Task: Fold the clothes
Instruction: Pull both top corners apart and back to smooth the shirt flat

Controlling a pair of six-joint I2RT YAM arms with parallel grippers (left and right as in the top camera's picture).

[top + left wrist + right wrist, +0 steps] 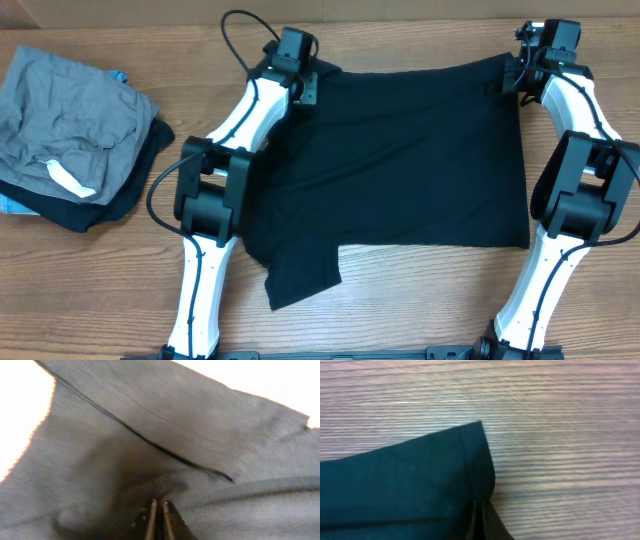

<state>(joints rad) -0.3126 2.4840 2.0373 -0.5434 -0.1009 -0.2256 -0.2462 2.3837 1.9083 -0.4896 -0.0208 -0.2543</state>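
Wood-grain tabletop (420,320) fills the scene, with a black T-shirt (400,160) spread flat at its middle between two white robot arms. The left arm (250,110) rises from the near edge, bends at a black elbow joint beside the shirt's left side and slants across to the far left corner of the cloth, where the left gripper (300,82) points down. Its wrist view shows the jaws nearly closed over bunched, creased fabric (the cloth reads grey under that camera's glare). The right arm (575,110) mirrors the pose along the shirt's right side, folded at the elbow and reaching to the far right corner. There the right gripper (520,75) is clamped tight over the hemmed corner of the shirt, which lies against bare wood in that wrist view. One sleeve (300,272) sticks out toward the near edge at the shirt's left. Well apart, at the table's left end, a crumpled grey garment (70,100) with a white label (72,180) lies on top of a dark garment (115,205).
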